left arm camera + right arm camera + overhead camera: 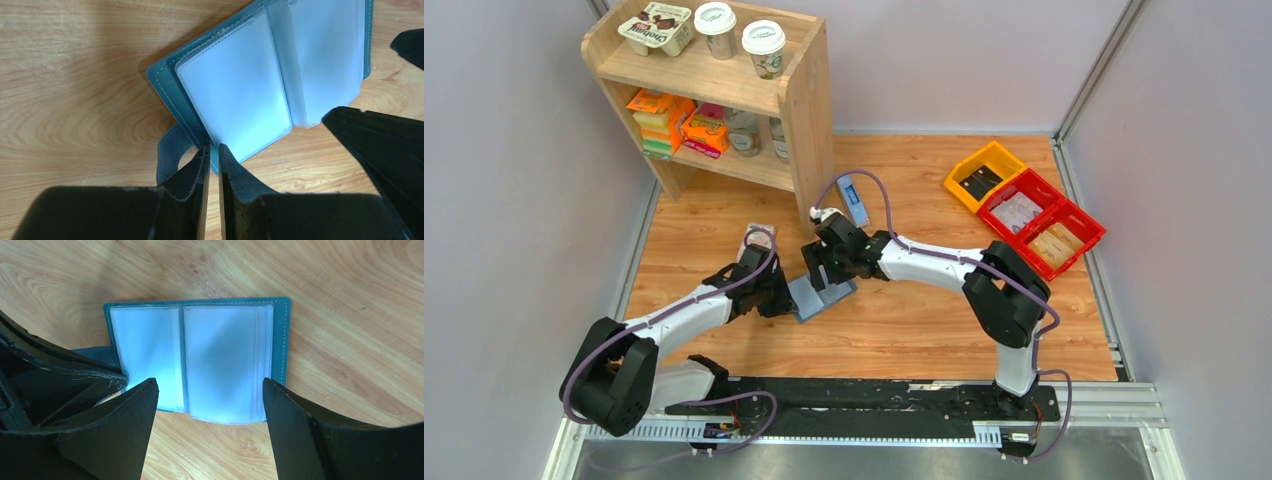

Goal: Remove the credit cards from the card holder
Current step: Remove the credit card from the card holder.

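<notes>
The teal-blue card holder (822, 296) lies open on the wooden table, its pale blue clear sleeves facing up. No card shows in them. In the left wrist view the holder (235, 95) fills the upper right, with its closure tab (167, 155) curling out. My left gripper (212, 147) is nearly closed, pinching the teal cover's edge next to the tab. In the right wrist view the holder (220, 355) lies flat. My right gripper (210, 390) is wide open just above its near edge, one finger on either side of the sleeve stack.
A wooden shelf (799, 95) with cups, a yogurt pack and sponges stands at the back left. A narrow blue-and-white box (854, 200) lies beside it, and a pink patterned pack (757, 238) lies behind my left arm. Yellow and red bins (1024, 205) sit at the back right.
</notes>
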Controlling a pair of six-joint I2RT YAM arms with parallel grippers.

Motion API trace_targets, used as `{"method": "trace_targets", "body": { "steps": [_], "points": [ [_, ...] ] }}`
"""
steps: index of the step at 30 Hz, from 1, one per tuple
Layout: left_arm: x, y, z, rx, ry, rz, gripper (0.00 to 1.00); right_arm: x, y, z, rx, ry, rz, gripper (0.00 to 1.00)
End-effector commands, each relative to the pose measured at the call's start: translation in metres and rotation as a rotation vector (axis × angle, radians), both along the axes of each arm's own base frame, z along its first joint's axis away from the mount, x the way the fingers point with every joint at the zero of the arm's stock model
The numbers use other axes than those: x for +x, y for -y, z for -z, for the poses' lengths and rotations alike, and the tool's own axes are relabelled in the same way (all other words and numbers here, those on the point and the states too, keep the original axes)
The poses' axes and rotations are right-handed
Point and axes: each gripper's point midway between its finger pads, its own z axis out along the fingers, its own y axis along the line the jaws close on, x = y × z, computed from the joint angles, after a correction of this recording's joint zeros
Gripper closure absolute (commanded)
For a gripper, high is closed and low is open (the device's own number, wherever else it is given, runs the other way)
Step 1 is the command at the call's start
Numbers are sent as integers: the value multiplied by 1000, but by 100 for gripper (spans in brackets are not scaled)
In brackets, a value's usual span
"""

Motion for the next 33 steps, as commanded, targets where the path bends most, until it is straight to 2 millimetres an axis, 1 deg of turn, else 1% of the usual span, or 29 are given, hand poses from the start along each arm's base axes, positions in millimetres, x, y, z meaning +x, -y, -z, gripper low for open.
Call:
{"method": "trace_targets", "body": {
  "steps": [1,9,13,15,16,19,21,33],
  "points": [
    [2,2,-4,-19,24,-1,81,-4,-8,3,-6,-4,-10,21],
    [3,3,-5,-20,27,-1,81,-10,-6,18,-45,-34,-15,23],
    [3,3,-5,-22,28,-1,81,-14,-8,21,-41,-50,-28,24],
    [3,3,-5,-22,26,2,81,-16,-11,18,-29,-46,-35,25],
    [4,3,-5,-23,28,0,81,-21,-15,16,-8,-63,-56,26],
    [4,4,-6,-27,31,2,81,-25,-21,11,27,-76,-79,27],
    [4,4,-5,-26,28,6,81,-26,-26,5,54,-78,-86,28],
    [3,5,-6,-32,28,9,81,-39,-48,-20,192,-122,-148,27]
  ]
}}
